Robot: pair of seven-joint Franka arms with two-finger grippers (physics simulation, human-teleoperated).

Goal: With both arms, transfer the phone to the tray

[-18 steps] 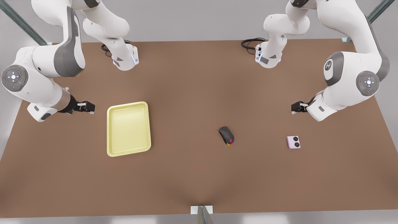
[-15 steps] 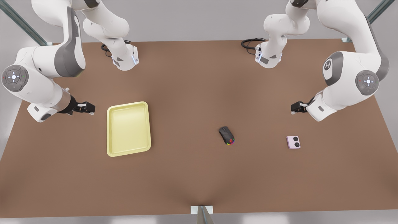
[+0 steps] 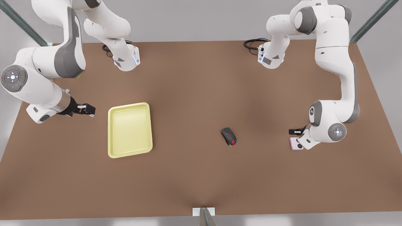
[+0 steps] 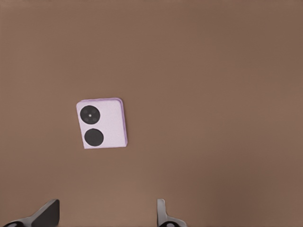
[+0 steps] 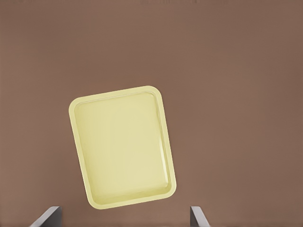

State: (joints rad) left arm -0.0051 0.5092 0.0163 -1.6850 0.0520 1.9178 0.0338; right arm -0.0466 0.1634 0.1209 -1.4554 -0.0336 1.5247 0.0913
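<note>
A brown table (image 3: 194, 94) takes most of the front view, with pale grey floor or wall around its edges and grey metal struts at the upper corners. On the table stand two white arms with grey joints, one based near each far corner, and a black cable lies coiled by each base. There is one tray (image 3: 130, 129), pale yellow, shallow, with rounded corners and a raised rim, and it lies flat on the front view's left half with nothing in it. There is one black mouse (image 3: 229, 136) with coloured lights near the middle of the table, well apart from the tray. There is one phone (image 3: 294, 143), a small pale pink slab with two black circles on top, lying flat on the table at the front view's right, well apart from the tray and partly covered by the arm above it. The left gripper (image 3: 296, 131) is on the arm at the front view's right and hangs just above the phone; in the left wrist view its two fingertips stand spread wide with bare table between them, and the phone (image 4: 102, 123) lies untouched beyond them. The right gripper (image 3: 85, 109) is on the arm at the front view's left, just beside the tray's long edge; the right wrist view looks down on the tray (image 5: 80, 156), and the two fingertips there are also spread apart and hold nothing.
</note>
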